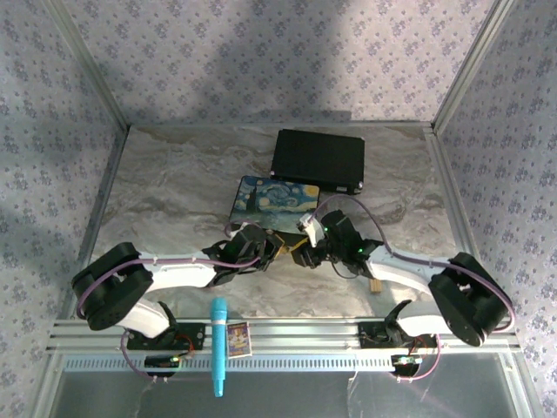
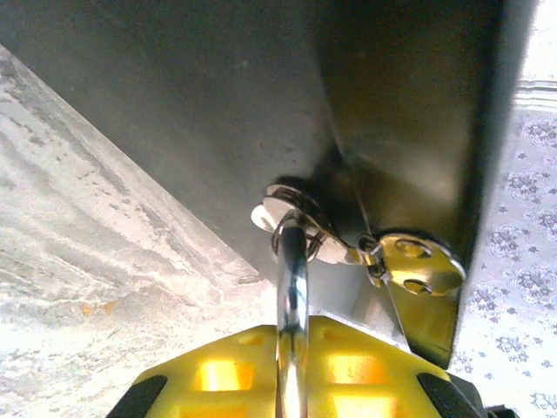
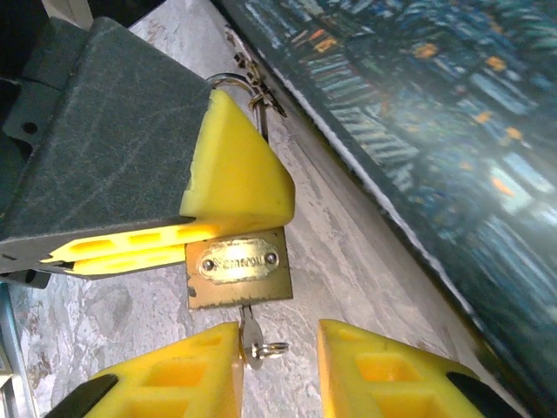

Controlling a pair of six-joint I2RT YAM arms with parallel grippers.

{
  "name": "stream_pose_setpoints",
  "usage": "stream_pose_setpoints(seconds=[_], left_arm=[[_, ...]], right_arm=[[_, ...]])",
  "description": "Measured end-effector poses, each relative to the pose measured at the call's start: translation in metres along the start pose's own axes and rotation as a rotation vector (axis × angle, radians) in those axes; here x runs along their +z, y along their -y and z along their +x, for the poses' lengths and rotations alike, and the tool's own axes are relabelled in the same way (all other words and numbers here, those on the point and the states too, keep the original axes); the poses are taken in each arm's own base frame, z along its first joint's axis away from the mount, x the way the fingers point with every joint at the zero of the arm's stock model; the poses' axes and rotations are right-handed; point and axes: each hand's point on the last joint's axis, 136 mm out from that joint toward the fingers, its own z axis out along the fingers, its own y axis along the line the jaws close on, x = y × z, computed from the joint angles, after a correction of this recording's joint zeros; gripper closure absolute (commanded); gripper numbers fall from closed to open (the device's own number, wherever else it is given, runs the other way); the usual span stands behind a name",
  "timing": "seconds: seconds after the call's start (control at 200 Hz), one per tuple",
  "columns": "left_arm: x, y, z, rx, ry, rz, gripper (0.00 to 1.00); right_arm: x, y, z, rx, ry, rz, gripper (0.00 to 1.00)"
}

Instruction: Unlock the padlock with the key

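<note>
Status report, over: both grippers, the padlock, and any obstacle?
Left gripper shut on padlock. Right gripper open around inserted key. Shackle through box hasp.

Top view overhead, facing down; wrist views close, sharing padlock (image 3: 239, 277).

A starry-night box (image 1: 270, 202) sits beside a black case (image 1: 318, 161).

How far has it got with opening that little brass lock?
Done: the key sits in the keyhole of the padlock. In hand: the left gripper clamps the padlock, and the right gripper stands open around the key. Left, likely: turning the key and freeing the shackle, which runs through the latch of the painted box; whether it has released, I cannot tell.
</note>
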Motion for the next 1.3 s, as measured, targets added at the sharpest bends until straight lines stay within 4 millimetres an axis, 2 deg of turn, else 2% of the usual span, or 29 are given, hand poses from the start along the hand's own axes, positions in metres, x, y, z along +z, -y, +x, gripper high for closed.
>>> stream_pose_setpoints(seconds=[0.135, 0.3, 0.405, 0.485, 0.555, 0.615, 0.685, 0.805, 0.949, 1.299], left_arm=[[0.001, -0.014, -0.003, 0.016, 0.015, -0.056, 1.00], [0.002, -0.021, -0.005, 0.037, 0.024, -0.079, 1.00], [0.004, -0.023, -0.005, 0.058, 0.027, -0.088, 1.00], [0.006, -0.023, -0.006, 0.075, 0.033, -0.093, 1.00], [0.008, -0.024, -0.005, 0.092, 0.035, -0.100, 1.00], [0.007, -0.026, -0.006, 0.113, 0.036, -0.113, 1.00], [0.007, -0.027, -0.006, 0.136, 0.037, -0.128, 1.00], [0.006, -0.031, -0.008, 0.192, 0.047, -0.158, 1.00], [0.005, -0.035, -0.011, 0.266, 0.060, -0.193, 0.92], [0.006, -0.042, -0.018, 0.488, 0.093, -0.372, 0.81]], right_arm=[[-0.013, 0.009, 0.005, 0.033, 0.013, 0.064, 0.60], [-0.027, 0.016, 0.001, 0.073, 0.045, 0.122, 0.31], [-0.033, 0.024, -0.008, 0.112, 0.056, 0.182, 0.24], [-0.036, 0.032, -0.024, 0.153, 0.057, 0.229, 0.23], [-0.034, 0.040, -0.046, 0.197, 0.066, 0.262, 0.23], [-0.030, 0.048, -0.065, 0.237, 0.070, 0.282, 0.24], [-0.022, 0.057, -0.075, 0.271, 0.058, 0.303, 0.25], [-0.011, 0.067, -0.076, 0.304, 0.028, 0.337, 0.28], [-0.007, 0.071, -0.077, 0.323, 0.030, 0.355, 0.30], [-0.003, 0.077, -0.083, 0.324, 0.059, 0.371, 0.32]])
